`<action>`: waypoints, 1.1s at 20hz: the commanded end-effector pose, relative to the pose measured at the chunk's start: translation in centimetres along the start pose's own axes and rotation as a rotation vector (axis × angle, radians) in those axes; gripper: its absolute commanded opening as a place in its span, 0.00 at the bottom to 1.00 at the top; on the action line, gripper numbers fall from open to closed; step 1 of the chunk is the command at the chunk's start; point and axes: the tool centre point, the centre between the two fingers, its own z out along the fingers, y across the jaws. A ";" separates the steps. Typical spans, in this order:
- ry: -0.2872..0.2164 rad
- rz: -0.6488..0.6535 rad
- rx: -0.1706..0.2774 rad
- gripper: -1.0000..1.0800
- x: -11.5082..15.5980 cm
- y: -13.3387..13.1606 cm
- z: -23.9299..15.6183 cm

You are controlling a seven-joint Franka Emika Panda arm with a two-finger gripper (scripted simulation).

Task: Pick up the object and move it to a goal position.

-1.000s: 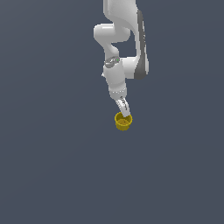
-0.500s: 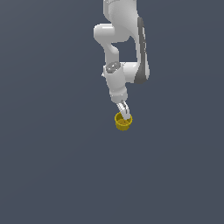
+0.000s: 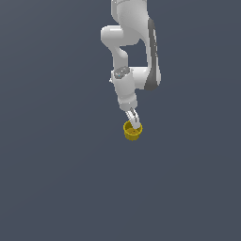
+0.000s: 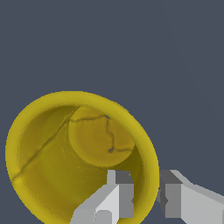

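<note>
Below the arm: cup stands mouth-up, pinched at one side.
Gripper: narrow, one finger inside the rim, one outside, clamping the wall.
Risk: off-centre grip; a quick swing may tilt or slip the cup.

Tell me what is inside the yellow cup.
One gripper finger reaches inside the cup, the other outside its wall. Otherwise only its bare yellow bottom shows. The wall behind the finger is covered.
</note>
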 end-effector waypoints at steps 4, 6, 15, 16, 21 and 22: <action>0.000 0.000 0.000 0.00 0.1 0.0 -0.4; 0.000 0.000 0.000 0.00 0.3 0.1 -0.8; 0.000 0.002 -0.001 0.00 1.9 0.3 -5.3; 0.000 0.003 -0.002 0.00 2.1 0.4 -6.1; 0.002 0.004 -0.003 0.00 3.7 0.7 -10.5; 0.002 0.004 -0.003 0.00 4.1 0.7 -11.5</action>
